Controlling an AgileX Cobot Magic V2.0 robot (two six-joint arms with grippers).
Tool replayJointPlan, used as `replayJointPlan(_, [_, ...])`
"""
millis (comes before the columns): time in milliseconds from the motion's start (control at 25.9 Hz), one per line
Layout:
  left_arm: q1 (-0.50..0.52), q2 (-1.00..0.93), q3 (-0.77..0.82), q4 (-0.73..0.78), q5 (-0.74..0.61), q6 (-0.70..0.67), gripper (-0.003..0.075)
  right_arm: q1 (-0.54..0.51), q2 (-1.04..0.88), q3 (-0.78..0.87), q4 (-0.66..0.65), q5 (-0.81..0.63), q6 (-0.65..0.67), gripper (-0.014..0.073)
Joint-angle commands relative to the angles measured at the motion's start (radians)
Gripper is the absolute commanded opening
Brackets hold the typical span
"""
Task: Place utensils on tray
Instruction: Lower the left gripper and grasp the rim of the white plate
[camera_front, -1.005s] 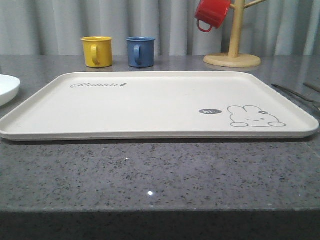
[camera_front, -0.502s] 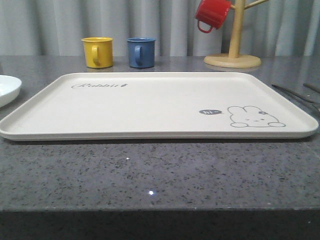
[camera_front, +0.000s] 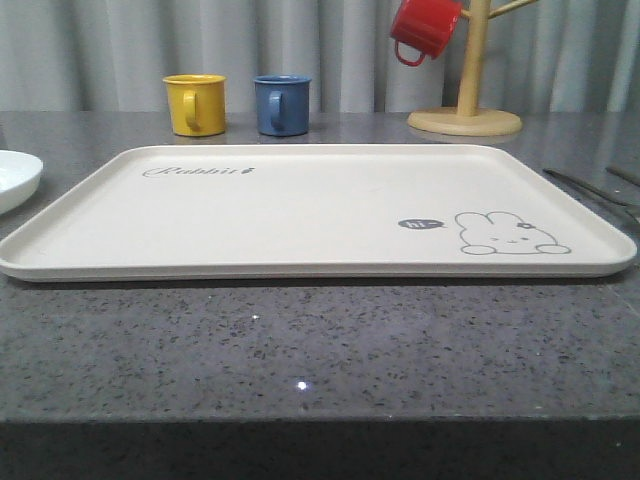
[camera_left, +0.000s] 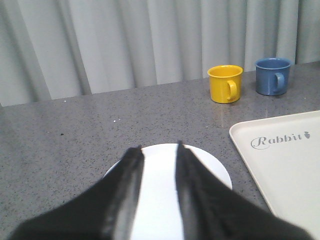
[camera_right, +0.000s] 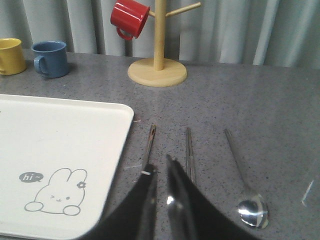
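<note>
Nothing on the tabletop (camera_front: 320, 350) has shifted over the last half second; a second back the front view sat a touch differently, with the tray (camera_front: 300, 215) and the plate (camera_front: 15, 180) slightly displaced in frame, and since then they hold steady.

My right end effector (camera_right: 160, 172) hangs low over the tabletop with its two dark fingers close together, only a narrow gap between them, gripping nothing. Just under and beyond its tips lie the utensils, side by side and pointing away from me: the fork (camera_right: 150, 145) nearest the left finger, the chopsticks (camera_right: 189, 150) just past the right finger, and the spoon (camera_right: 242, 175) further to the right, its oval bowl towards me. All three rest on bare stone beside the tray, none on it. To the left of this end effector the tray's corner with the rabbit drawing (camera_right: 55, 195) and the "hi" bubble (camera_right: 31, 176) is close by. Further off stands the wooden mug tree (camera_right: 159, 50) with the red mug (camera_right: 129, 17) hung on it.

My left end effector (camera_left: 156, 155) also has its fingers narrowly parted and holds nothing. Directly beneath and ahead of it sits the round white plate. To its right is the tray's other end, with the "Rabbit" script (camera_left: 282, 141). Beyond, near the curtain (camera_left: 125, 45), stand the yellow mug (camera_left: 226, 84) and the blue mug (camera_left: 272, 76).
</note>
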Motion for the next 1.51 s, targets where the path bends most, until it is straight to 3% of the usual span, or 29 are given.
replayJointPlan(0, [0.001,0.012,-0.035,-0.006,-0.076,-0.011,0.0477,-0.003,0.016,-0.039,0.001,-0.073,-0.004,0.0348])
replayJointPlan(155, [0.001,0.012,-0.035,-0.010,-0.076,-0.011,0.0629,-0.003,0.016,-0.039,0.001,-0.073,-0.004,0.0548])
replayJointPlan(309, [0.001,0.012,-0.035,-0.010,-0.076,-0.011,0.0624,-0.003,0.016,-0.039,0.001,-0.074,-0.004,0.0624])
replayJointPlan(618, [0.001,0.042,-0.044,-0.010,-0.062,-0.011,0.0564,-0.003,0.016,-0.038,0.001,-0.071,-0.004,0.0624])
replayJointPlan(811, [0.001,0.214,-0.135,-0.010,0.026,0.006,0.0525,-0.003,0.016,-0.038,0.001,-0.071,-0.004,0.0624])
replayJointPlan(1121, [-0.088,0.583,-0.398,-0.008,0.431,0.107,0.0512,-0.003,0.016,-0.038,0.001,-0.071,-0.004,0.0624])
replayJointPlan(1314, [-0.172,0.789,-0.525,0.000,0.599,0.172,0.0512,-0.003,0.016,-0.038,0.001,-0.071,-0.004,0.0624])
replayJointPlan(1468, [-0.181,0.927,-0.601,0.012,0.645,0.174,0.0512,-0.003,0.016,-0.038,0.001,-0.071,-0.004,0.0624])
